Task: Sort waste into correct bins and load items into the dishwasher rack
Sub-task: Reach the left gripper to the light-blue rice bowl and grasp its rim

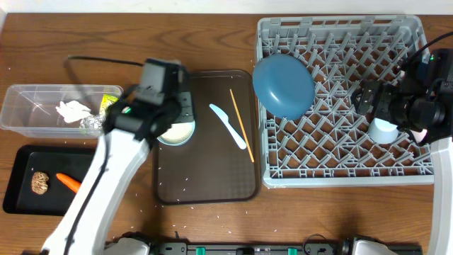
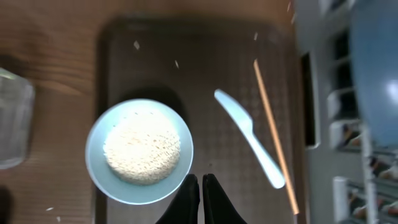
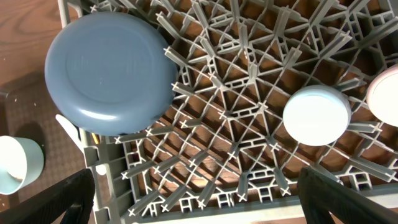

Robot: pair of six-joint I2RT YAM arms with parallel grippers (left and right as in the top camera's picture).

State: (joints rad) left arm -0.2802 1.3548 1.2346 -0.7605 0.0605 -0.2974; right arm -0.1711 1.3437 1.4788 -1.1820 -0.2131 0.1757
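At the far left the clear plastic tub (image 1: 28, 117) is holding the crumpled white tissue (image 1: 73, 110), the silver foil (image 1: 92, 125) and the yellow wrapper (image 1: 110, 101). Just in front of it, the black tray (image 1: 21, 195) is carrying the brown food chunk (image 1: 39, 183) and the carrot (image 1: 69, 182). The left gripper (image 2: 200, 182) is hanging over the brown serving tray (image 1: 212, 177) with its fingers pressed together and gripping nothing, just beside the rim of the pale blue bowl (image 2: 99, 168), which is sitting on the tray's left side with a mound of white rice (image 2: 142, 148) in it. The knife (image 1: 228, 125) and a chopstick (image 1: 241, 115) are lying side by side on the tray's right half. The blue plate (image 1: 283, 85) is leaning in the left part of the grey dishwasher rack (image 1: 340, 177). The light blue cup (image 3: 316, 114) and the pink cup (image 3: 385, 93) are standing upside down in the rack's right part. The right gripper (image 3: 199, 202) is hovering above the rack, spread wide and empty.
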